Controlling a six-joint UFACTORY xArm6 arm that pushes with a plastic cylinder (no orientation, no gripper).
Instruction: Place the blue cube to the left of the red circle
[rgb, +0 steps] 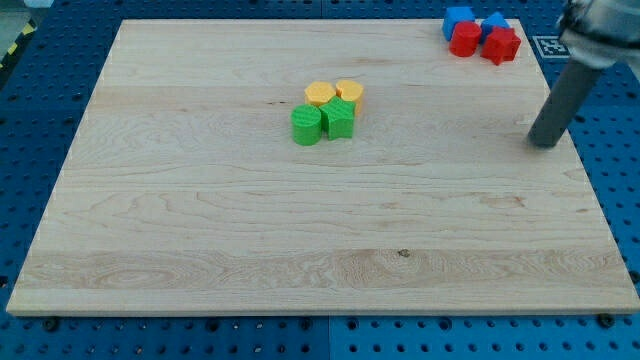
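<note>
A blue cube (459, 19) sits at the top right corner of the wooden board (200, 220), touching the top-left side of the red circle (464, 39). Another blue block (494, 22) and a red block (501, 46) lie just to their right. My tip (543, 143) rests on the board near the right edge, well below and to the right of this cluster, touching no block.
Near the board's middle, a yellow hexagon (319, 95) and a yellow heart (349, 92) sit above a green cylinder (306, 125) and a green block (340, 119), all bunched together. The board's right edge lies just right of my tip.
</note>
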